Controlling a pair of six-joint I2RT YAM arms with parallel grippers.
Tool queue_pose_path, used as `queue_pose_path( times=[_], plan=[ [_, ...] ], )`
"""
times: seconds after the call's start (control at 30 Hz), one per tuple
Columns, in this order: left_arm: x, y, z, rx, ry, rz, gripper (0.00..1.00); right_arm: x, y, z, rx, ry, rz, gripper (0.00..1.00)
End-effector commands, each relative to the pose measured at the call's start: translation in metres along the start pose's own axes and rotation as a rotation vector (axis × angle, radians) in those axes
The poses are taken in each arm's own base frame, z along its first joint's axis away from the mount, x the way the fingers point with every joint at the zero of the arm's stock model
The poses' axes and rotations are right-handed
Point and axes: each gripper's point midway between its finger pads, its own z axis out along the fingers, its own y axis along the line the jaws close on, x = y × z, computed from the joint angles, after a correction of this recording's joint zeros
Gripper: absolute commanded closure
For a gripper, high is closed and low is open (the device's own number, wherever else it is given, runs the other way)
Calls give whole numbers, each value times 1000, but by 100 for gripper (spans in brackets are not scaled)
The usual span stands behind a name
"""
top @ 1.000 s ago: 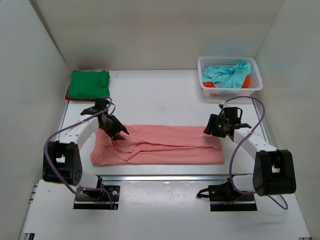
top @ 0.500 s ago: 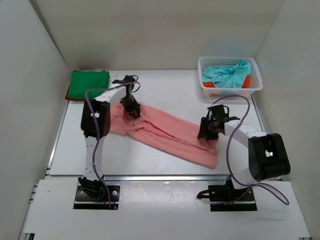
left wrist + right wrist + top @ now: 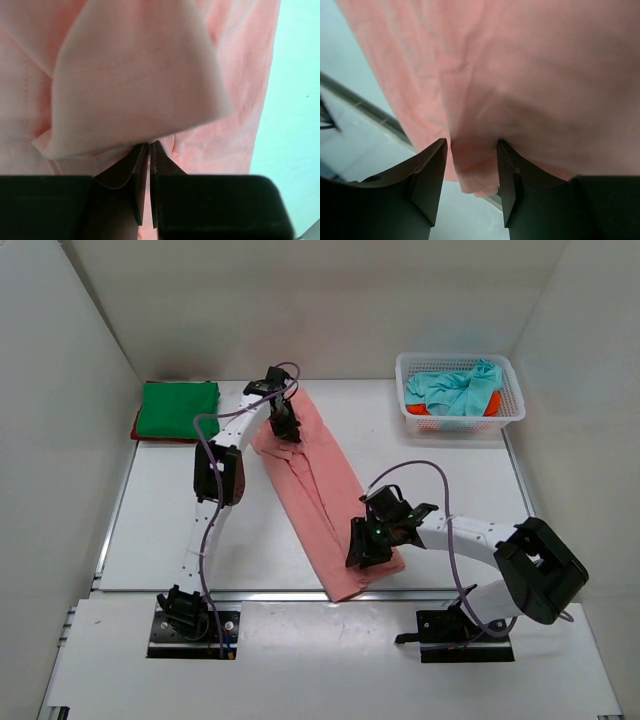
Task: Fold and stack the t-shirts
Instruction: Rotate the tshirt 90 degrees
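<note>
Top view: the pink shirt (image 3: 318,485), folded into a long narrow band, lies slantwise on the desk (image 3: 440,475), its far end near the back middle and its near end at the front edge. The left gripper (image 3: 285,430) is at the far end, its arm stretched out across the desk; the right gripper (image 3: 368,545) is at the near end. At the far left a folded green shirt (image 3: 178,408) rests on a red shirt (image 3: 137,428), of which only an edge shows. At the far right a white basket (image 3: 462,424) holds a crumpled teal shirt (image 3: 460,388) over an orange-red shirt (image 3: 423,410). Left wrist view: the left gripper (image 3: 149,145) has its jaws almost together, pinching a raised fold of the pink shirt (image 3: 140,90); the rest of the cloth lies flat beneath, with bare desk (image 3: 295,100) to the right. Right wrist view: the right gripper (image 3: 471,145) has its jaws partly apart and around a bunched edge of the pink shirt (image 3: 520,75), which fills the gap between the two fingers (image 3: 427,185); the desk (image 3: 347,60) shows at the upper left.
</note>
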Motion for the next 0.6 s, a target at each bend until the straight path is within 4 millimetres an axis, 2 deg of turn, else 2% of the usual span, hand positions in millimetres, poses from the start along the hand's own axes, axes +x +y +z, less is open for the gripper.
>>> queue_pose_path(
  times=[0.0,0.03,0.1,0.2,0.23,0.3,0.33,0.37,0.4,0.43,0.47,0.5,0.53,0.57],
  plan=[
    [-3,-19,8,65,-12,99,82,-5,27,18,-116,8,-30,58],
    [-1,-22,18,104,9,89,82,-12,36,18,-142,5,-46,58],
    [-4,-28,25,171,19,60,84,-9,38,28,-143,49,-56,58],
    [-8,-33,27,215,4,35,84,-16,54,34,-165,66,-100,58],
    [-14,-36,25,233,-11,30,84,-19,61,35,-168,63,-132,57],
    [-30,-54,9,307,-55,36,83,-24,67,34,-154,56,-173,58],
    [-47,-68,-7,377,-98,39,82,-25,71,32,-157,52,-202,58],
    [-55,-82,-22,419,-127,28,79,-30,73,30,-149,29,-213,58],
    [-71,-98,-41,485,-183,35,68,-31,70,26,-134,13,-235,58],
    [-87,-117,-69,538,-261,55,66,-37,77,20,-138,-11,-270,58],
    [-103,-133,-107,582,-345,76,67,-44,78,14,-113,-37,-276,58],
    [-109,-145,-141,622,-392,82,69,-47,73,7,-76,-50,-302,58],
    [-108,-146,-143,632,-393,71,71,-53,74,-2,-43,-75,-336,56],
    [-114,-160,-191,709,-453,78,70,-63,81,-13,-40,-116,-365,55]
  ],
)
